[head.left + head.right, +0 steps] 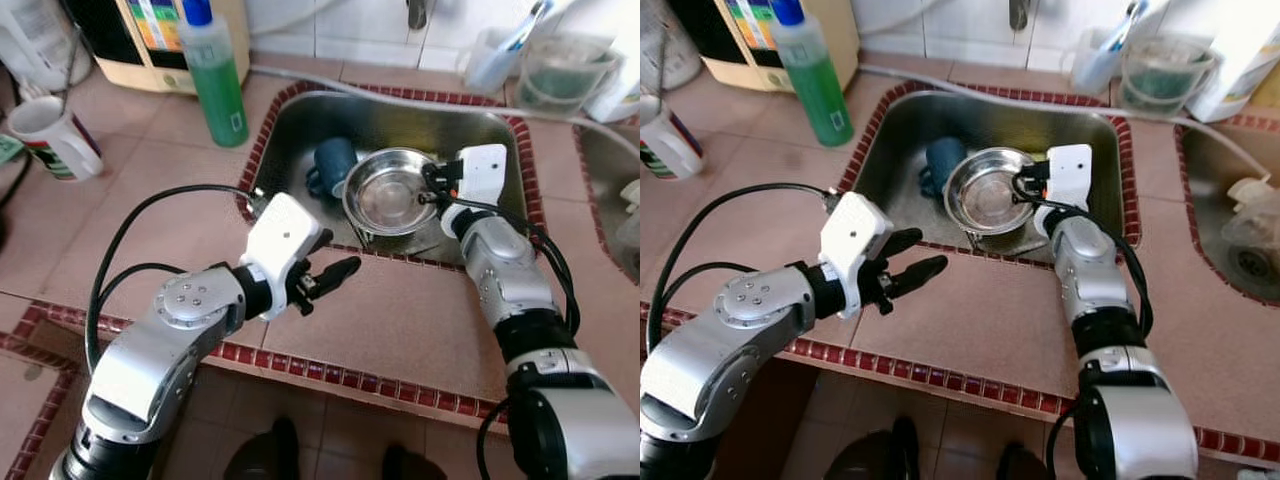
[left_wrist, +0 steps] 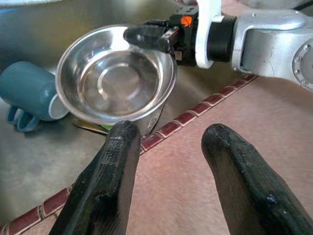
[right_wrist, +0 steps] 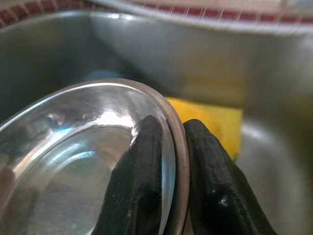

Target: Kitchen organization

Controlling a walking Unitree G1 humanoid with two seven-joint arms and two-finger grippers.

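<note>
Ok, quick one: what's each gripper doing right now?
Left gripper: jaws open, empty, over the counter by the sink.
Right gripper: jaws shut on the rim of the steel bowl.

Bare counter (image 1: 400,320) before sink (image 1: 500,130), blue mug (image 1: 328,165) crowding bowl (image 1: 385,190)

A tiled counter (image 1: 400,320) carries a green bottle (image 1: 218,80), a striped mug (image 1: 55,138) and a sunken sink (image 1: 300,125).

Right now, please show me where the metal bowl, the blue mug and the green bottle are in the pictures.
metal bowl (image 1: 388,192), left eye view, on its shiny inner bottom.
blue mug (image 1: 330,164), left eye view, on its side wall, lying in the sink.
green bottle (image 1: 218,85), left eye view, on its green body, on the counter.
</note>
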